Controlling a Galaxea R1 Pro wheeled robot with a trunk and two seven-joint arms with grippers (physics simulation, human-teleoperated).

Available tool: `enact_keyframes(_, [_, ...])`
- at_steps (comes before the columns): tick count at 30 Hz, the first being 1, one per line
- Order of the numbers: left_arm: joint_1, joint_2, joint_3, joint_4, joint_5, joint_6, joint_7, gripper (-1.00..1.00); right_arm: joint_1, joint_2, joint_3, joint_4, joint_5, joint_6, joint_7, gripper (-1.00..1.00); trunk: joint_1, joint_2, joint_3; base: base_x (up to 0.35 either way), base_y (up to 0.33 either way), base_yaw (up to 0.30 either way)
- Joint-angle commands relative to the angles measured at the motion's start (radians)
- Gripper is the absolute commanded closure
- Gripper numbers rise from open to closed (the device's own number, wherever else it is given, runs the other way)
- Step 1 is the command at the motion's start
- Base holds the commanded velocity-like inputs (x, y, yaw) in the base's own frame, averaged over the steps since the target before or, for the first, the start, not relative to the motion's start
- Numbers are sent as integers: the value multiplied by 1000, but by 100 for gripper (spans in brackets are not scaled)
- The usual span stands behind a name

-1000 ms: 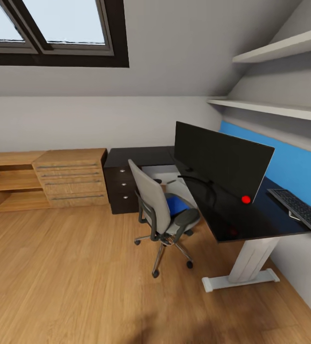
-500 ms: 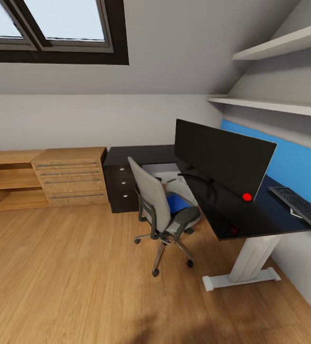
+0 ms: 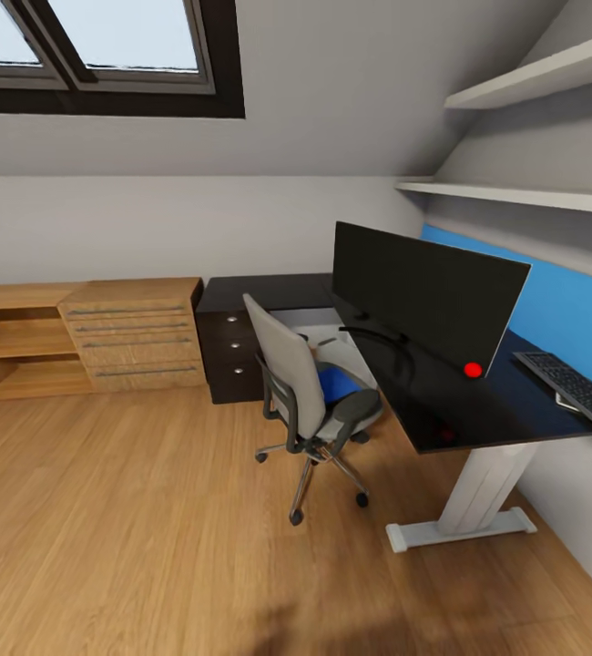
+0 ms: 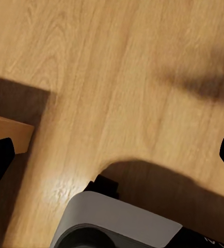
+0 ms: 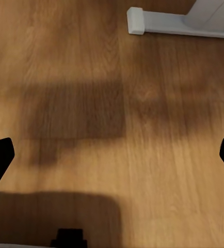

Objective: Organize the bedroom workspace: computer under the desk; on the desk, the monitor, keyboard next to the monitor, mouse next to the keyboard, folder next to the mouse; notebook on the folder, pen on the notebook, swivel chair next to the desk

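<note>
In the head view the wide black monitor (image 3: 423, 299) stands on the glossy black desk (image 3: 460, 410). A grey keyboard (image 3: 576, 394) with black keys lies at the desk's right end. The grey swivel chair (image 3: 301, 392) stands at the desk's inner corner, its side turned to me. On its seat lies the blue folder (image 3: 337, 384). A light grey box, the computer (image 3: 319, 328), sits under the desk behind the chair. My left gripper (image 4: 112, 157) and my right gripper (image 5: 112, 157) both hang open over the wood floor, holding nothing.
A black drawer unit (image 3: 230, 355) carries the desk's left wing, with a light-wood drawer chest (image 3: 132, 335) and open shelves beside it. The desk's white foot (image 5: 179, 20) lies on the floor ahead. A blue wall panel (image 3: 560, 314) and wall shelves (image 3: 533, 87) are behind the desk.
The whole head view has shifted slightly as the camera moved a little closer to the desk. Nothing in the room has moved.
</note>
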Motion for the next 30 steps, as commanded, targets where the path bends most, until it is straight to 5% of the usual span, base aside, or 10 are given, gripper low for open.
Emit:
enact_keyframes(1, [-1,1,-9,0,6,-4,8,-100,-1,0,7,1,7,0,-10,-100,4,-8,-4,0,0,0])
enact_keyframes(9, [-1,5,-7,-31,6,-2,10,-100,-1,1,7,0,7,-1,-10,-100,35,-64,-29,0,0,0])
enact_keyframes(10, [-4,-1,-7,-343,4,159,233,-100,-2,6,2,-85,-5,0,-15,-100,38,-71,-32,0,0,0])
enact_keyframes(14, [-22,-1,-7,-504,5,368,288,-100,-9,5,1,-221,-41,74,-18,-100,54,-99,-45,0,0,0])
enact_keyframes(17, [-116,-14,-7,-576,9,573,304,-100,-40,6,1,-381,-111,238,-17,-100,65,-120,-54,0,0,0])
enact_keyframes(20, [-296,-71,-8,-527,9,713,313,-100,-139,9,1,-476,-169,440,-15,-100,77,-141,-64,0,0,0])
enact_keyframes(24, [-456,-99,-8,-424,8,764,317,-100,-264,18,1,-502,-200,561,-15,-100,92,-169,-76,0,0,0])
enact_keyframes(27, [-651,-114,-6,-321,10,791,312,-100,-423,45,1,-498,-245,661,-14,-100,104,-190,-86,0,0,0])
enact_keyframes(30, [-703,-118,-1,-329,23,797,310,-100,-487,75,1,-487,-270,718,-14,-100,115,-211,-95,0,0,0])
